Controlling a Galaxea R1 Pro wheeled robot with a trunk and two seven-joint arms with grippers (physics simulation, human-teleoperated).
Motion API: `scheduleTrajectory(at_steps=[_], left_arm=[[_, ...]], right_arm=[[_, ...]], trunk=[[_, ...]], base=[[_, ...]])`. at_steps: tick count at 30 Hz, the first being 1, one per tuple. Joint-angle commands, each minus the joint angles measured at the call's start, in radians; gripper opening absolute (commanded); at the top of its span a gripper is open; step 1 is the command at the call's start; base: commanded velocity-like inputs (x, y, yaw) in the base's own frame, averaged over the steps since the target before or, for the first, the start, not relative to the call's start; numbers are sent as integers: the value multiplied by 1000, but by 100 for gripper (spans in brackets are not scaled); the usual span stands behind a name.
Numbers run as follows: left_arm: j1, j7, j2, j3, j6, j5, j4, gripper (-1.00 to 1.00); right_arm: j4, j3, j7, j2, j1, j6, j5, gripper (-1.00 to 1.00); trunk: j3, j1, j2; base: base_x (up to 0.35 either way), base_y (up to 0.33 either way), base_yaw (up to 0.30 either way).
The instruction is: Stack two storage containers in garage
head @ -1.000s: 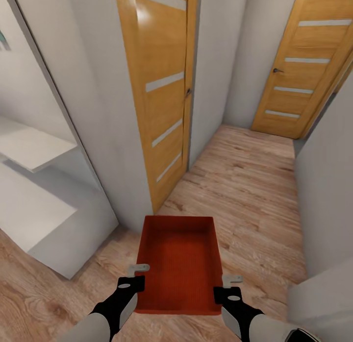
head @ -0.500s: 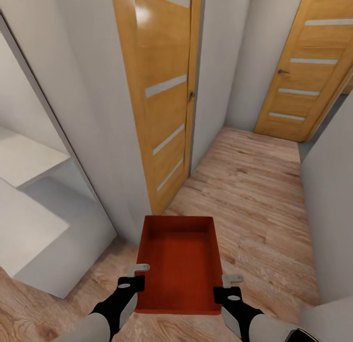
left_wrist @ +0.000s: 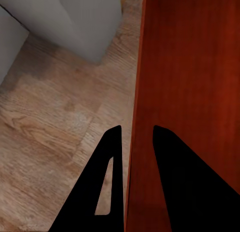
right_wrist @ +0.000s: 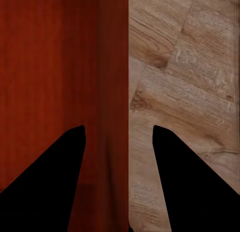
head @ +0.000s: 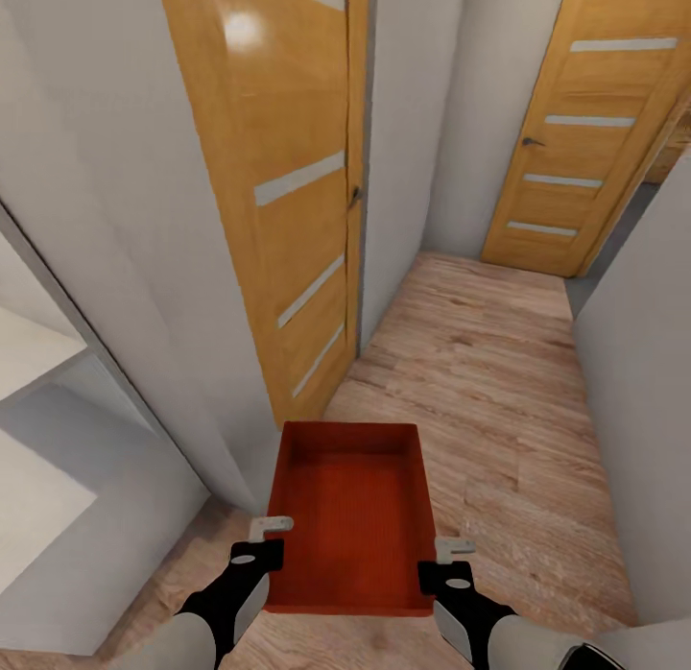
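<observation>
**Container carried down the hallway, closer to the doors**

Set against the head views of the last second, the whole scene has slid: the near orange door (head: 288,200) at eleven o'clock now looms larger and the white shelving (head: 58,497) at nine o'clock has slipped toward the frame edge. That reads as the base and camera rolling forward and turning a little, not as the things moving. The far orange door (head: 585,132) at one o'clock stands shut at the end of the wood-plank floor (head: 480,382), with white walls (head: 643,392) on both sides.

The storage container (head: 350,516) sits at six o'clock in the head view, open side up, level, its place between the arms unchanged through the shift, so the grip looks steady. The left gripper (head: 264,543) is clamped on the container's left wall; in the left wrist view its jaws pinch the thin wall (left_wrist: 137,117) closely. The right gripper (head: 446,562) straddles the right wall; in the right wrist view its jaws stand wider around the rim (right_wrist: 112,92), and whether they press on it I cannot tell.

Judged from the plank floor underfoot, this is transit; the garage is not reached, and neither placing nor stacking has begun.
</observation>
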Motion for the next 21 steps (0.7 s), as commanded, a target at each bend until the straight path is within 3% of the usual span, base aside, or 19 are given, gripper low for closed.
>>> scheduleTrajectory(at_steps=[1, 21], left_arm=[[0, 6, 1, 22, 8, -14, -48, -100], [0, 6, 1, 22, 7, -14, -46, -100]], right_arm=[[32, -6, -1, 0, 0, -3, -16, -100], [32, -6, -1, 2, 0, -3, -16, -100]], trunk=[[-1, 1, -1], [-1, 1, -1]], base=[[322, 69, -278], [322, 67, -281]])
